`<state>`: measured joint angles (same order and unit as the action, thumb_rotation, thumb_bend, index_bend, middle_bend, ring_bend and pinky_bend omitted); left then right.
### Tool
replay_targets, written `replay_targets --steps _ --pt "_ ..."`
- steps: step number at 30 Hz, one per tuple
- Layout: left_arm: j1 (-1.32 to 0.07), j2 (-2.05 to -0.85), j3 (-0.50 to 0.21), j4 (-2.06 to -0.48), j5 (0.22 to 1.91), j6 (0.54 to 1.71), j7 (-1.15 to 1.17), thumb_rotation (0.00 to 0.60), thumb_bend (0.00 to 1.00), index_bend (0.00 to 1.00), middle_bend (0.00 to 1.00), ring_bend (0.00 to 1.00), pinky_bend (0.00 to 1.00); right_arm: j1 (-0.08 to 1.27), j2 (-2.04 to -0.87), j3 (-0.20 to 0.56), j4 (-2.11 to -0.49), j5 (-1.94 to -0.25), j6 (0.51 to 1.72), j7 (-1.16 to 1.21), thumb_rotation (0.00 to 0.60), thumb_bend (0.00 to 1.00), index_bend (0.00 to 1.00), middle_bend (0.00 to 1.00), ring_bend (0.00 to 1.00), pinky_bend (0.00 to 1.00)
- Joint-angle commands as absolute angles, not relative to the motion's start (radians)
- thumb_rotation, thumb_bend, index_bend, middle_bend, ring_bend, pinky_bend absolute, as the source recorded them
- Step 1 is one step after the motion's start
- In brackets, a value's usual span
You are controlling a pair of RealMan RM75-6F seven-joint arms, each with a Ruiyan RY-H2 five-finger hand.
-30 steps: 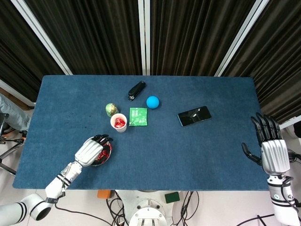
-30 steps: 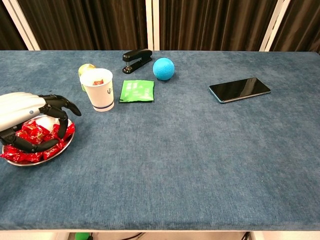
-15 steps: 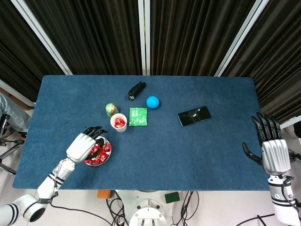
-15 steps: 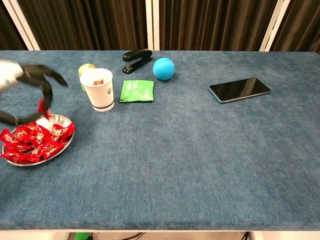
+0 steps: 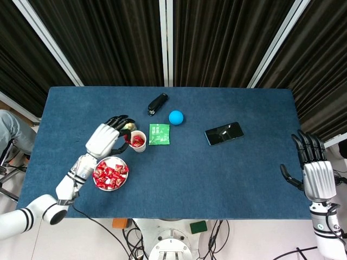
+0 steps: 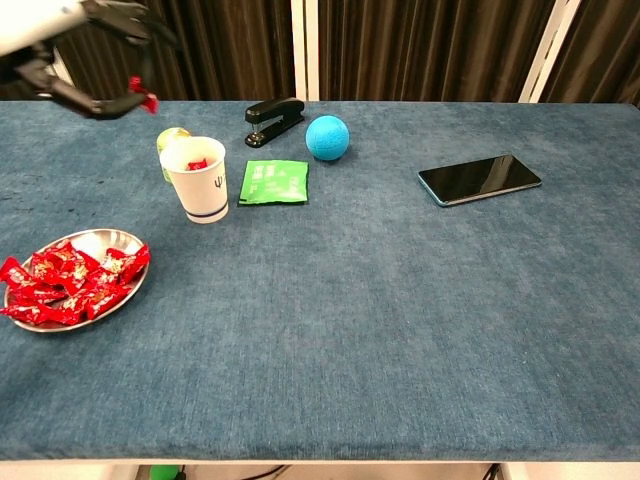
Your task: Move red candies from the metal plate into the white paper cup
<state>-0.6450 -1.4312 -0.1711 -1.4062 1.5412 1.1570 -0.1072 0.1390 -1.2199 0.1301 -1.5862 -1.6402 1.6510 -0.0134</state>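
Note:
The metal plate (image 5: 118,160) (image 6: 105,238) heaped with red candies (image 5: 109,174) (image 6: 60,285) sits near the table's front left. Just behind it stands the white paper cup (image 5: 136,142) (image 6: 197,182) with red candy inside. My left hand (image 5: 106,137) (image 6: 85,45) is raised above the table just left of the cup and pinches one red candy (image 6: 149,101) between thumb and a finger. My right hand (image 5: 313,169) hangs beyond the table's right edge with its fingers spread, holding nothing; only the head view shows it.
A yellow-green ball (image 5: 128,125) (image 6: 172,137) lies right behind the cup. A green packet (image 5: 159,134) (image 6: 274,182), a black stapler (image 5: 158,104) (image 6: 274,120) and a blue ball (image 5: 175,117) (image 6: 327,137) are to the cup's right. A phone (image 5: 224,133) (image 6: 480,178) lies further right.
My left hand has lifted off the plate with a red candy pinched and travelled up and back to beside the cup. The right hand has stayed put.

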Motion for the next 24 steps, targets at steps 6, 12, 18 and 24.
replay_targets --steps 6,12,18,24 --pt "-0.705 -1.53 -0.17 -1.281 1.491 1.067 -0.149 0.6 0.4 0.6 0.23 0.12 0.22 0.138 -1.215 0.134 -1.578 -1.625 1.645 0.003 0.6 0.32 0.0 0.0 0.0 0.0" --pt "-0.709 -1.552 -0.148 -1.231 1.495 1.059 -0.169 0.6 0.39 0.46 0.23 0.12 0.21 0.141 -1.217 0.134 -1.571 -1.622 1.639 0.012 0.6 0.32 0.0 0.0 0.0 0.0" --pt "-0.706 -1.544 -0.139 -1.224 1.505 1.081 -0.18 0.6 0.37 0.18 0.22 0.12 0.21 0.144 -1.219 0.135 -1.571 -1.621 1.636 0.012 0.6 0.32 0.0 0.0 0.0 0.0" --pt "-0.655 -1.476 -0.109 -1.311 1.517 1.144 -0.16 0.6 0.37 0.23 0.22 0.12 0.21 0.146 -1.216 0.138 -1.578 -1.626 1.639 0.007 0.6 0.32 0.0 0.0 0.0 0.0"
